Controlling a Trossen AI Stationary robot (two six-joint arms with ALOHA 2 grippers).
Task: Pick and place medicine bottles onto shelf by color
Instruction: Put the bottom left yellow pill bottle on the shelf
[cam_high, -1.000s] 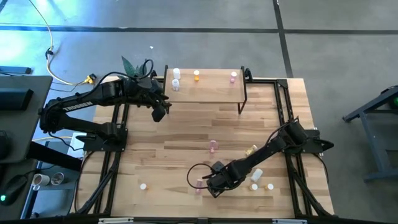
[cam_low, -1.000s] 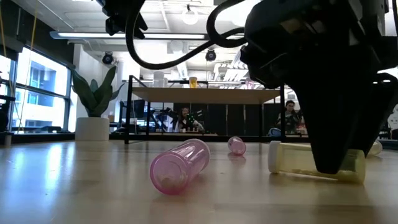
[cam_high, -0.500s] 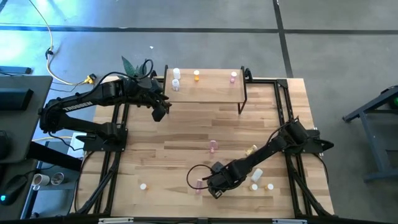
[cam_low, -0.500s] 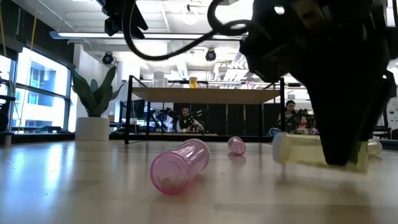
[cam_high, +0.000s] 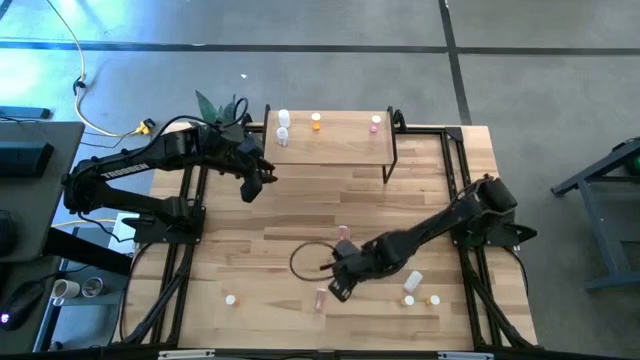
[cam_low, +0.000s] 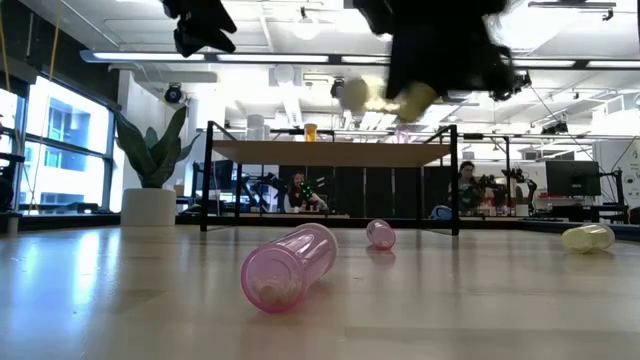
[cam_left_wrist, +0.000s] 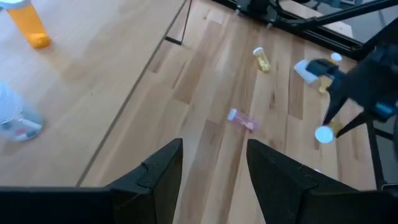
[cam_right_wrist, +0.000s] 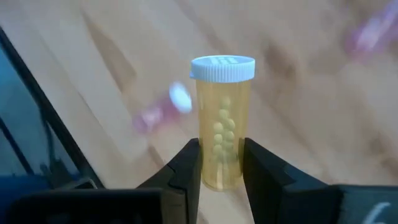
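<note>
My right gripper (cam_high: 338, 288) hangs over the table's near middle, shut on a yellow medicine bottle (cam_right_wrist: 222, 124) with a white cap. In the low view that bottle (cam_low: 385, 97) shows high above the tabletop. My left gripper (cam_high: 250, 190) waits open by the near left corner of the shelf (cam_high: 335, 145). White bottles (cam_high: 283, 125), an orange one (cam_high: 316, 122) and a pink one (cam_high: 375, 123) stand on the shelf. Two pink bottles (cam_high: 343, 234) (cam_high: 320, 298) lie on their sides on the table. My right gripper pinches the yellow bottle's lower body (cam_right_wrist: 222, 171) between its two fingers (cam_right_wrist: 186, 168), one on each side. The fingers lie along the bottle, whose capped end (cam_right_wrist: 222, 67) points away from them. They slant down from the table's right. The bottle is lifted clear of the table.
An orange bottle (cam_high: 230, 299) stands near the front left. More bottles (cam_high: 413, 283) (cam_high: 434, 299) lie at the front right under my right arm. A cable loop (cam_high: 305, 262) hangs by the right gripper. A potted plant (cam_low: 150, 165) stands far left of the shelf.
My right gripper has taken hold of the yellow bottle, which lay on the table, and has risen with it toward the far edge while turning. The bottle is now lifted clear. The pink bottles have stayed where they were.
</note>
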